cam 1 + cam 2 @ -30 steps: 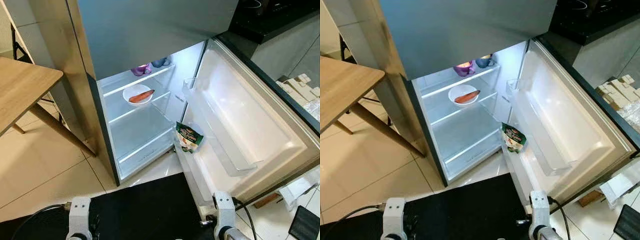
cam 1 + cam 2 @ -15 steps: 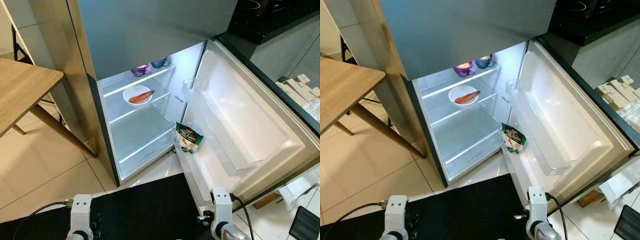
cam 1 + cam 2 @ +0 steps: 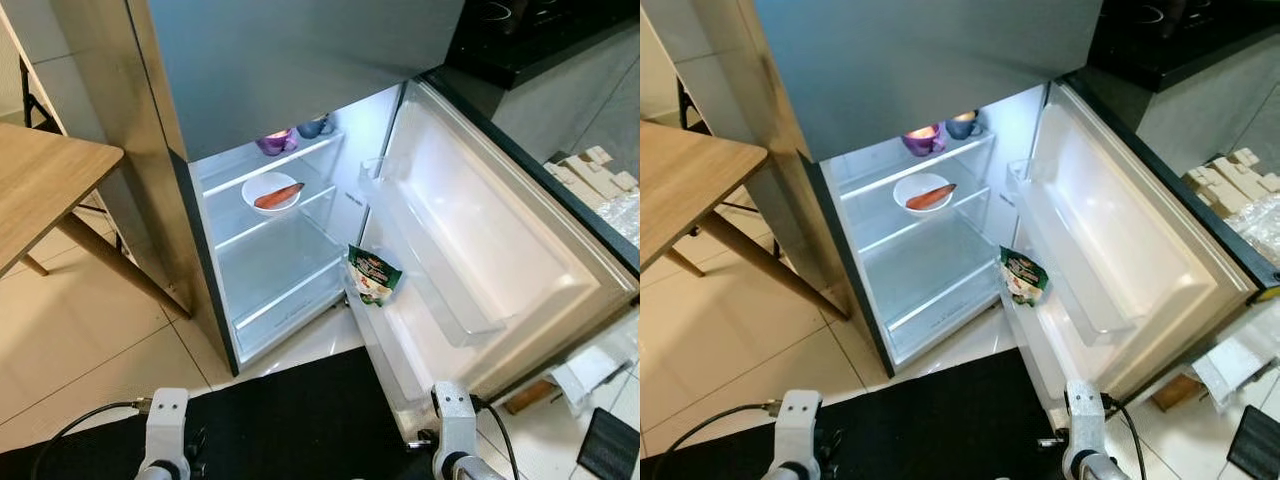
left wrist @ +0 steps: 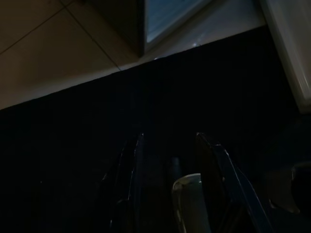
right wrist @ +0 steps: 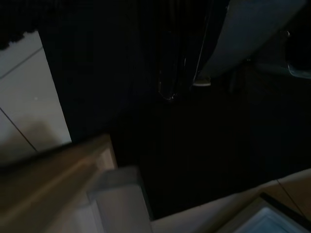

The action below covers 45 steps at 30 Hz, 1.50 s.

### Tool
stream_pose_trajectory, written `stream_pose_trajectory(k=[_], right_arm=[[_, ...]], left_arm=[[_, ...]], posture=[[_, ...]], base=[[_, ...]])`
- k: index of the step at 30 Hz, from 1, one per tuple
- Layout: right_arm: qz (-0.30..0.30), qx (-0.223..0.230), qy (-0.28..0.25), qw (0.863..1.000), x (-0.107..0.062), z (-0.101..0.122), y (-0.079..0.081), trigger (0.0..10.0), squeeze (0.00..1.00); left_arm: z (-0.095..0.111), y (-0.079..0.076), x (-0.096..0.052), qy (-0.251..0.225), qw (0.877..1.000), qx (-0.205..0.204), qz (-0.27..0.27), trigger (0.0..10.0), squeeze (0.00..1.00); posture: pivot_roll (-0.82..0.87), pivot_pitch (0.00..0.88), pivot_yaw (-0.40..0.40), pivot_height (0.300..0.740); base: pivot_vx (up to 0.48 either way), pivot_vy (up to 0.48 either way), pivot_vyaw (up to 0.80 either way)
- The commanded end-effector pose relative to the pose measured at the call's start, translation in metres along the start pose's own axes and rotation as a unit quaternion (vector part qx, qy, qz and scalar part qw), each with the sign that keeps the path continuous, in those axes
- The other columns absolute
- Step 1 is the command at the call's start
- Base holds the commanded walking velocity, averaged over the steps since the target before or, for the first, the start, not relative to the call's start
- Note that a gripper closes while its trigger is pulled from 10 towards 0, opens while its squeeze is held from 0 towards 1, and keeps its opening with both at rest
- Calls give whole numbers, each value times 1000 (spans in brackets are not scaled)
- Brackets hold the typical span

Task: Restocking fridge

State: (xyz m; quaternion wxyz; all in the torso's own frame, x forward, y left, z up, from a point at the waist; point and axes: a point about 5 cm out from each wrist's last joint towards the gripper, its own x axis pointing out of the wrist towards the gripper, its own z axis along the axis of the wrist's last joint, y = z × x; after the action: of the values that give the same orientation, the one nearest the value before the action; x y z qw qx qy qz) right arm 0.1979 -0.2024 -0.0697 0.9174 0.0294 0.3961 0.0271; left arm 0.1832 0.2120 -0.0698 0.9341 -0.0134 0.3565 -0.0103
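The fridge stands before me with its lower door swung wide open to the right. A white bowl holding an orange vegetable sits on the middle shelf. A purple cup and a blue cup are on the shelf above. A green packet stands in the door's lowest bin. Both arms hang idle at the picture's lower edge, left arm and right arm. In the dark left wrist view, my left gripper is open over the black mat.
A wooden table stands to the left, close to the fridge side. A black mat lies on the tiled floor at my feet. Cardboard boxes and a dark counter sit behind the open door.
The camera has shifted slightly, so the whole picture has moved a little. Nothing in the fridge has moved and both arms still hang idle.
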Motion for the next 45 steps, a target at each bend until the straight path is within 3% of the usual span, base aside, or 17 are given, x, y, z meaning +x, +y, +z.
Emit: stream_pose_trajectory(k=[1, 8, 32, 45], right_arm=[[-5, 9, 17, 1000, -3, -9, -3, 10000, 0], [-4, 9, 15, 1000, -1, -7, -1, 10000, 0], [5, 1, 19, 1000, -1, -5, -3, 10000, 0], [4, 9, 18, 1000, -1, -7, 0, 10000, 0]], left_arm=[[-11, -7, -2, 19, 1000, 1, -6, 10000, 0], [-13, -7, -3, 25, 1000, 1, -5, 10000, 0], [-15, -6, -3, 33, 999, -5, 5, 10000, 0], [-10, -3, -2, 26, 1000, -1, 7, 10000, 0]], posture=[[-120, 110, -26, 738], [-122, 100, -26, 738], [-123, 109, -38, 738], [-114, 100, -26, 738]], base=[[-255, 0, 0], [-258, 0, 0], [0, 0, 0], [0, 0, -758]])
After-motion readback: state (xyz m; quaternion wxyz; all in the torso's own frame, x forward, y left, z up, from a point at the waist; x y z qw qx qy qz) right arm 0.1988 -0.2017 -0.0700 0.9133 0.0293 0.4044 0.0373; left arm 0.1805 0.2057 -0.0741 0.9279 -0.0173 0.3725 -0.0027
